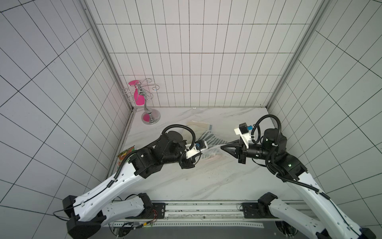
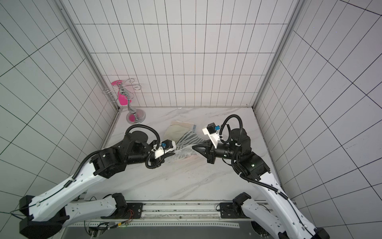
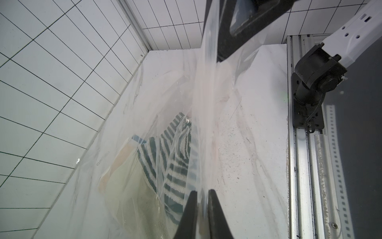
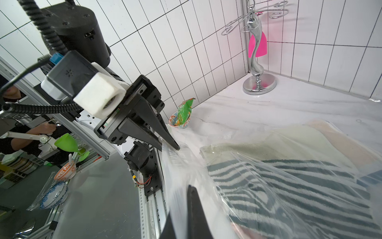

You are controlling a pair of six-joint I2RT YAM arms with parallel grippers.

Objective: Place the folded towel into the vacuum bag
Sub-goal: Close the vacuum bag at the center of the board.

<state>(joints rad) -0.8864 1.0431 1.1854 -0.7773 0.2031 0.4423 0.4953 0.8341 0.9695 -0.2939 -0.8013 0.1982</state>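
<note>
- Where both top views look down on the counter (image 1: 196, 182), the left arm (image 1: 115, 182) and the right arm (image 1: 306, 186) point at each other. The vacuum bag (image 1: 214, 154) is stretched between their tips, and its raised edge runs from arm to arm.
- The striped towel (image 2: 186, 138) lies just beyond that line, toward the back wall, about as near one arm as the other. The left jaws are hidden under their camera here, and the right jaws look closed to a point.
- In the left wrist view, the left jaws stand almost together with a fold of the bag's clear film pinched between them. The towel (image 3: 177, 165) lies ahead of them, seen through the film, so it appears to be inside the bag already.
- In the right wrist view, the right jaws are closed on the same edge, and the left jaws bite it opposite. The towel (image 4: 289, 186) lies under the film, beyond the held edge.
- Count: two arms, one bag, one striped towel. A cream cloth (image 4: 258, 144) lies beside it, and whether it is the same piece cannot be told. There is also one snack packet (image 4: 183, 113) and one chrome stand (image 4: 256, 62).
- The coming move likely turns on that shared edge: both arms hold it, and the towel sits behind it.
</note>
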